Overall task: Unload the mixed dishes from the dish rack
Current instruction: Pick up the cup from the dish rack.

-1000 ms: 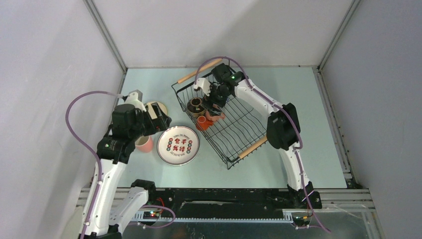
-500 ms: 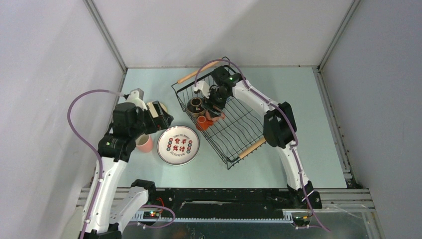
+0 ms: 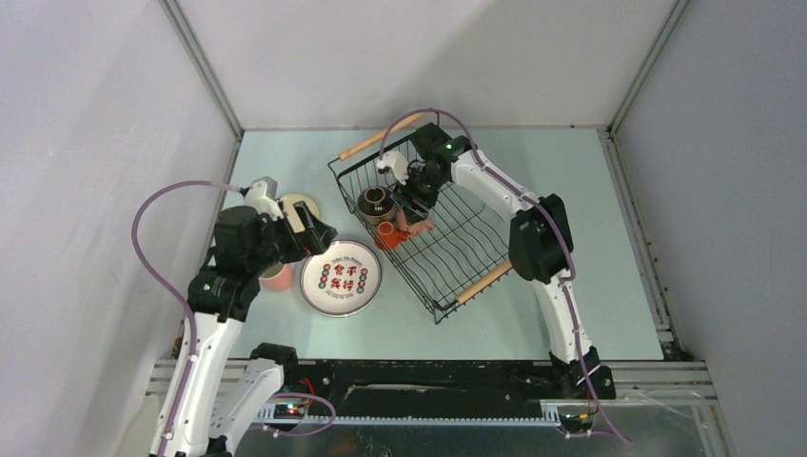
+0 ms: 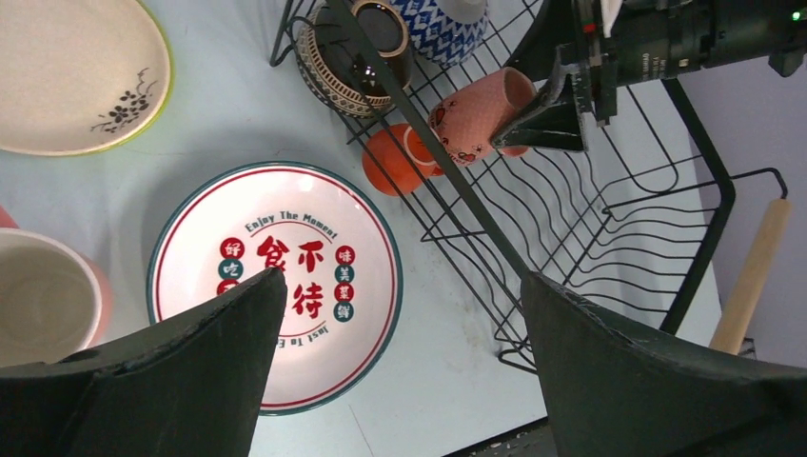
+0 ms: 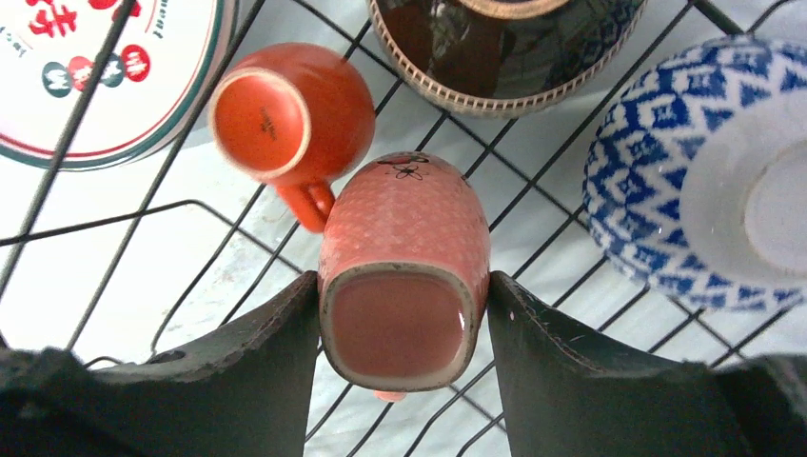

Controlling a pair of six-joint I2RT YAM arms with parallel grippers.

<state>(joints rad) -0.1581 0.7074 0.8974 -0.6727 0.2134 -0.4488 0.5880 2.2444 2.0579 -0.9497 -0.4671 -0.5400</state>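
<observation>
The right claw (image 5: 402, 286) pinches a pink mug (image 5: 404, 228) inside the dish rack (image 3: 466, 243). Its fingers hide the mug's sides. You cannot tell if the mug rests on the wires. Also in the rack are an orange cup (image 5: 290, 114), a brown bowl (image 5: 504, 48) and a blue-and-white bowl (image 5: 657, 152). Both bowls are cut off at the edge. The left claw (image 4: 402, 286) is spread wide, holding nothing, over the plate (image 4: 276, 276) just outside the rack. Farther from the rack sit a cream saucer (image 4: 76, 71) and another mug (image 4: 43, 300), half out of view.
</observation>
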